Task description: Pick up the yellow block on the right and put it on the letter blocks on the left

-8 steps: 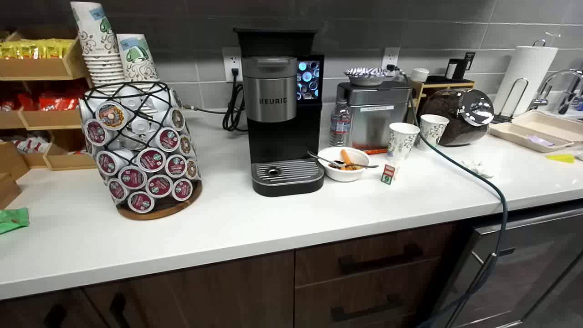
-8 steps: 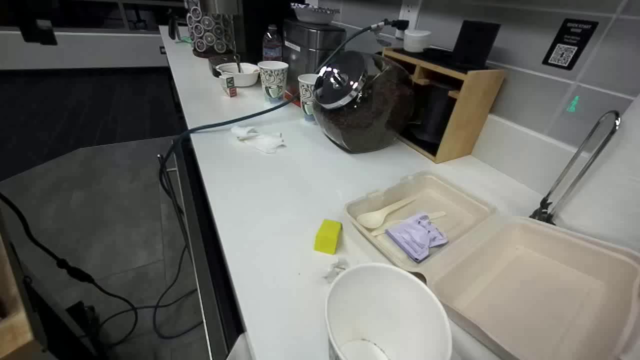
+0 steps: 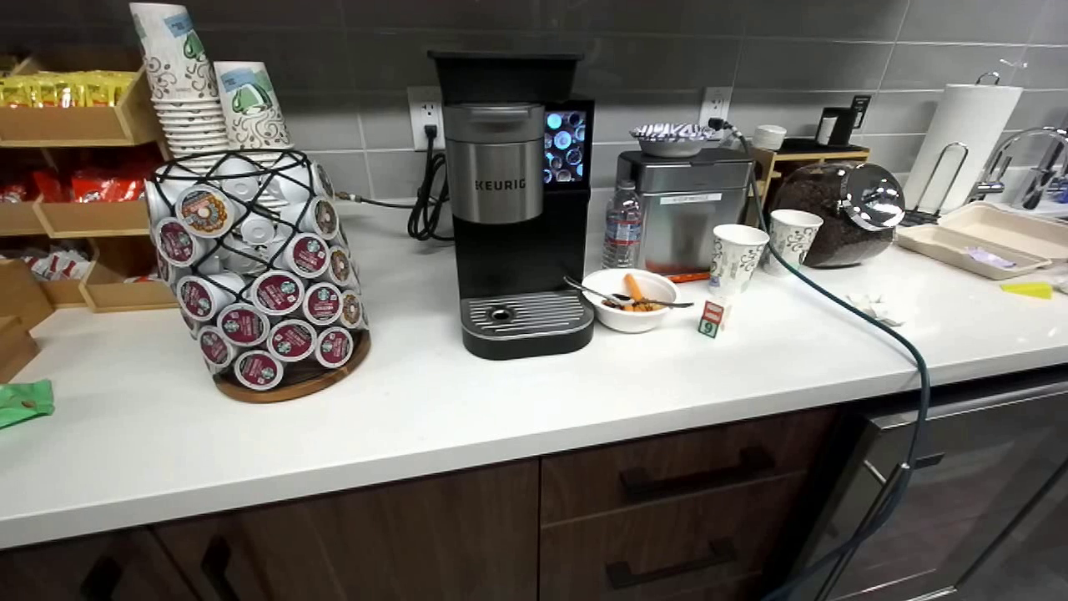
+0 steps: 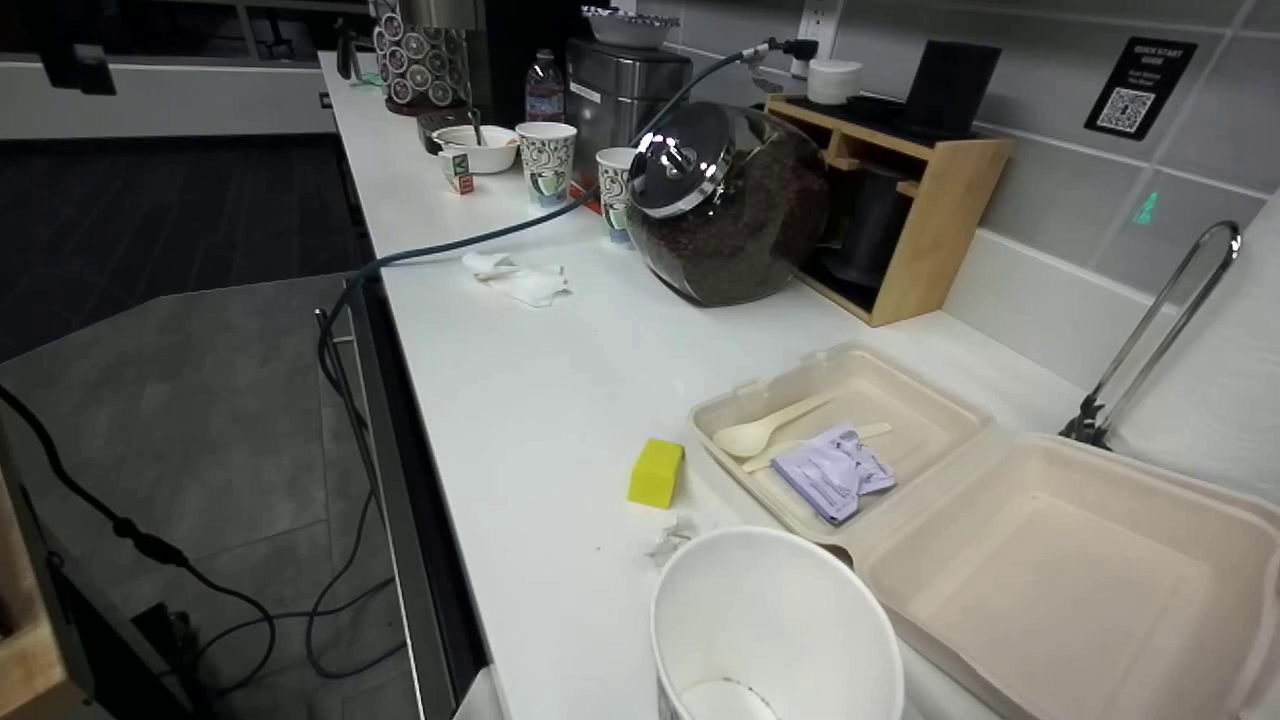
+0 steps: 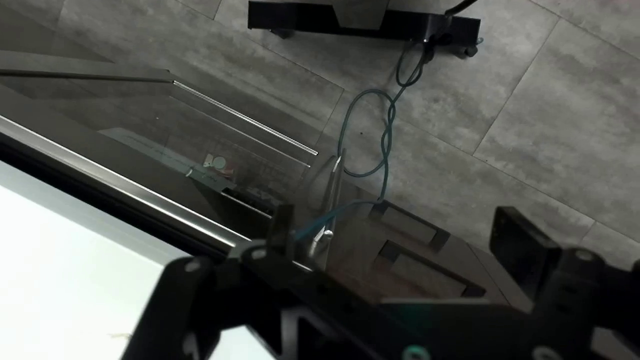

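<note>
Nothing on the counter [image 4: 540, 380] seems to have shifted over the last half second, and in an exterior view the yellow block [image 4: 656, 473] lies ungrasped, the takeout box [image 4: 1080, 560] near it at three o'clock, the letter blocks [image 4: 461, 172] well apart at eleven. The gripper [image 5: 400, 230] is spread wide around nothing, with floor [image 5: 490, 90] beyond at one o'clock, so approach, pick and placing probably all remain ahead.
</note>
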You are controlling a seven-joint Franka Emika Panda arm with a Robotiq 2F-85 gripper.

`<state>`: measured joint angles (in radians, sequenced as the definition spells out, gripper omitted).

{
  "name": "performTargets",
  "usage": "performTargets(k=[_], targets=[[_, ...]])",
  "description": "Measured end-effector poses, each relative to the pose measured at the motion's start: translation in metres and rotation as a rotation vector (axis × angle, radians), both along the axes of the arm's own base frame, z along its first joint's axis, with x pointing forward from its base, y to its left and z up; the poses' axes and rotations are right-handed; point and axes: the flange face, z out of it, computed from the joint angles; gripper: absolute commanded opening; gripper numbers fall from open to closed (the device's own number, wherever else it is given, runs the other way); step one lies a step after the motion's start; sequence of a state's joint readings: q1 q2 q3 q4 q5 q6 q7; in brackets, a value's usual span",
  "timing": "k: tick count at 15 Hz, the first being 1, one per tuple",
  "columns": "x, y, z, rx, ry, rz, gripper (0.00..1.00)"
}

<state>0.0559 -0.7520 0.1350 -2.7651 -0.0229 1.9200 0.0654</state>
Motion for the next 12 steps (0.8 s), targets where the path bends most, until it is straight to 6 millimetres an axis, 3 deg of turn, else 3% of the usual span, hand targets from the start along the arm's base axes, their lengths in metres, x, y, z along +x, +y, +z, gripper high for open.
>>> performTargets(k=[2,4,7,12], targets=[[0.010,-0.025,0.008,0.016,-0.047,-0.031,1.00],[0.021,-0.072,0.015,0.019,-0.106,-0.071,1.00],[0.024,-0.160,0.022,0.021,-0.177,-0.186,1.00],[0.004,-0.304,0.029,0.047,-0.223,-0.436,1.00]])
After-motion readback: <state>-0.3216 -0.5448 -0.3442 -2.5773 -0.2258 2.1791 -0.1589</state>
